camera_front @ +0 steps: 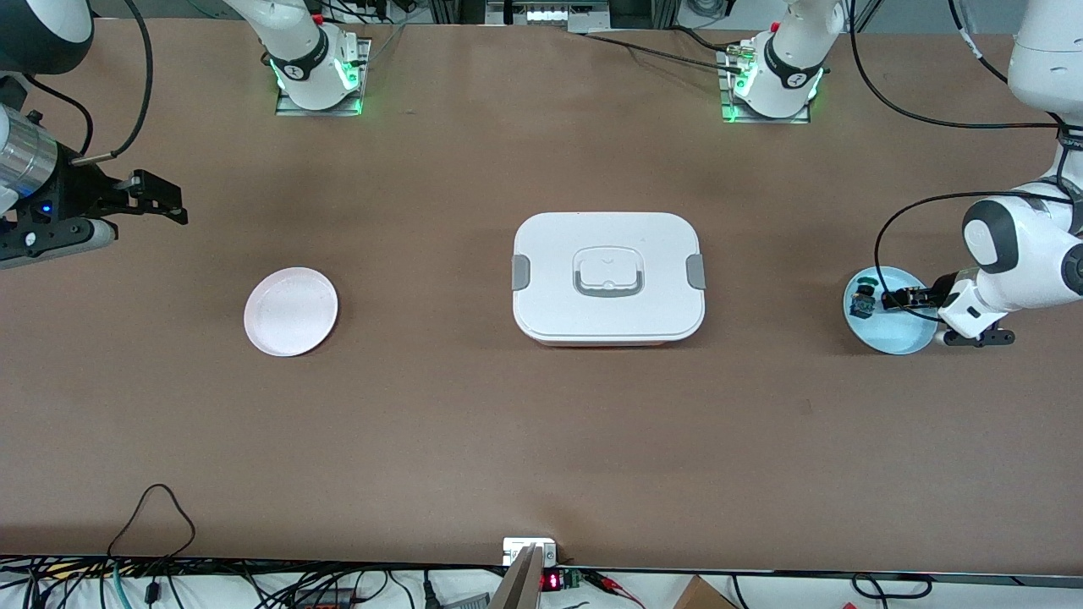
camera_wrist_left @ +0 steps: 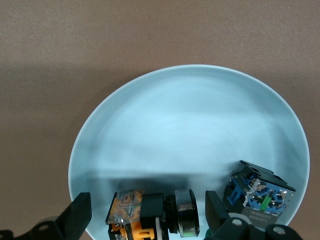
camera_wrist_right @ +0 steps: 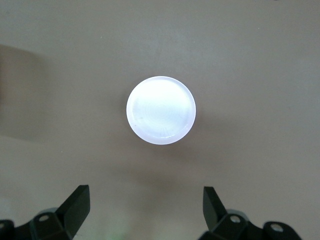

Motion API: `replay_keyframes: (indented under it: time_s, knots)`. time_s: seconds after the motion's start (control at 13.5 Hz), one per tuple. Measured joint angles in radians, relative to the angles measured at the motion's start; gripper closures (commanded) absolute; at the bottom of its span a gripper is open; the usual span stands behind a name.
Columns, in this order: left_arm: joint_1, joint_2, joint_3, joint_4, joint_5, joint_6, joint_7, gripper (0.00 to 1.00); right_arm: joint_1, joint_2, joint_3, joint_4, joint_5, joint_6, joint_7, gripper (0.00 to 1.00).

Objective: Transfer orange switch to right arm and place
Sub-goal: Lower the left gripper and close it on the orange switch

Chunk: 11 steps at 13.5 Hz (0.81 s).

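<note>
Orange switch (camera_wrist_left: 145, 215): lying in blue plate (camera_wrist_left: 190, 125), between spread, empty fingers of left gripper (camera_wrist_left: 147, 217). Advice: close squarely on black body, avoiding green switch (camera_wrist_left: 260, 195). Right gripper (camera_front: 156, 199): open, empty, waiting above the table near pink plate (camera_front: 290, 311).

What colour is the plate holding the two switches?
Pale blue plate, clearest in the left wrist view.

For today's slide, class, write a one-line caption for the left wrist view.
Left claw open astride the orange switch on the blue plate, green-marked switch beside it.
</note>
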<state>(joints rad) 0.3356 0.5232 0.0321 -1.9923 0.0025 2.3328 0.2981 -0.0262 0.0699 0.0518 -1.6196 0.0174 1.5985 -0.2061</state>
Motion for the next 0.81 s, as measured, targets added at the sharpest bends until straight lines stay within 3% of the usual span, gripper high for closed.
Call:
replay_keyframes:
  time_s: [0.81]
  knots:
    - [0.000, 0.012, 0.000, -0.019, 0.000, 0.004, 0.000, 0.00, -0.032, -0.005, -0.005, 0.008, -0.065, -0.012, 0.005, 0.00]
